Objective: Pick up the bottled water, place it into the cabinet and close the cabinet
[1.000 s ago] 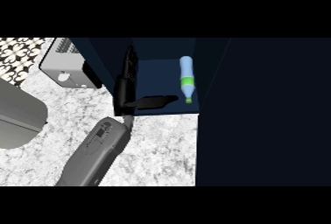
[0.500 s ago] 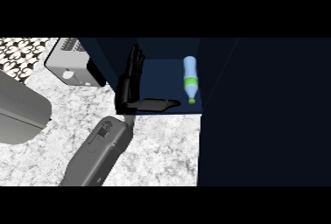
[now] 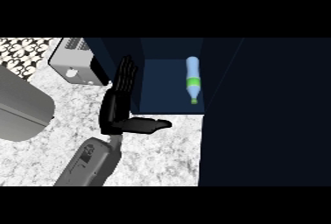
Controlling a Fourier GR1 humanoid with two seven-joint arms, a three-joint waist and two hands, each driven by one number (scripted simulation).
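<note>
One bottled water point(image 3: 192, 79) is seen, lying on its side on the blue floor of the cabinet point(image 3: 169, 92), at about 1 o'clock from frame centre. Its cap end is pointed toward 6 o'clock, and one green band is wrapped round its middle. It is touched by nothing.

One hand point(image 3: 120, 101) is clearly shown, black, on one grey forearm entering from 7 o'clock. Which of the two hands it is cannot be told for certain; by its position it is taken as the left. Its fingers are held straight, pointed toward 12 o'clock along the cabinet's left edge, and the thumb is stuck out toward 3 o'clock just below the cabinet opening. Nothing is grasped: the hand is released.

One large dark panel point(image 3: 265, 113) is filling the frame from 1 to 5 o'clock, just right of the bottle; whether it is the cabinet door cannot be told.

One grey box-shaped appliance point(image 3: 76, 64) is set on the speckled white surface point(image 3: 161, 153) at 10 o'clock. One big rounded grey body point(image 3: 19, 109) is seen at 9 o'clock, at the left edge; what it is cannot be told.
</note>
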